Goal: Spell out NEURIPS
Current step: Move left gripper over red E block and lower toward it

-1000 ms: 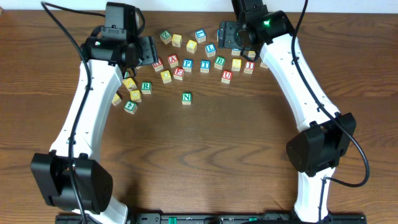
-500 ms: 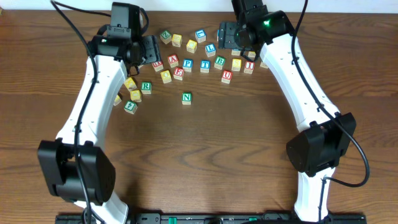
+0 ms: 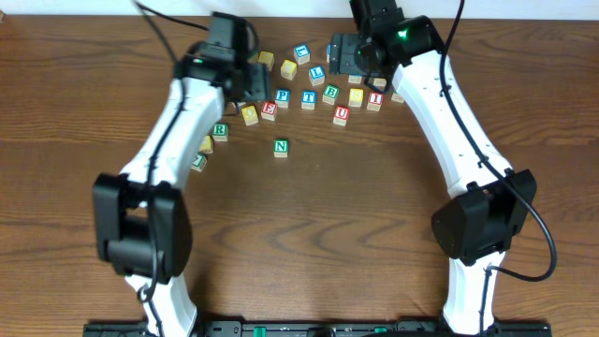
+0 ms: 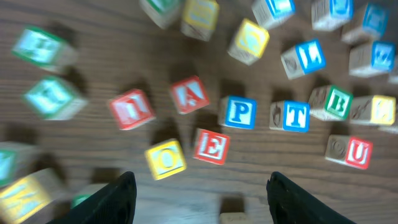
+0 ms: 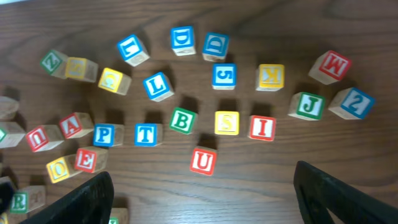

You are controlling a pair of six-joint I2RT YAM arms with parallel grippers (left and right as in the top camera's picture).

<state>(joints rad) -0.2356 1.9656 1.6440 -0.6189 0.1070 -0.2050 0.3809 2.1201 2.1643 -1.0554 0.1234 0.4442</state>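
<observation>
Lettered wooden blocks lie scattered at the table's back. A green N [image 3: 281, 147] sits alone in front of them. In the right wrist view I see red U [image 5: 204, 161], red I [image 5: 262, 127], yellow S [image 5: 226, 122], blue P [image 5: 104, 135], red E [image 5: 86, 159] and green R [image 5: 18, 200]. The left wrist view, blurred, shows red E [image 4: 211, 146], blue P [image 4: 239, 112] and red U [image 4: 354, 151]. My left gripper [image 4: 199, 199] is open and empty above the blocks near E [image 3: 270, 109]. My right gripper [image 5: 199, 199] is open and empty above U [image 3: 342, 114].
Other blocks crowd the same cluster: green B [image 5: 181, 120], blue T [image 5: 146, 134], yellow O [image 5: 59, 168], blue L [image 5: 158, 86], red M [image 5: 329, 66], green J [image 5: 306, 104]. More blocks lie under the left arm [image 3: 201, 145]. Bare wood table [image 3: 309, 234] lies in front of the N.
My left arm has swung right and toward the back, from the left blocks to over the A, E, P area. The right arm and the blocks have not moved.
</observation>
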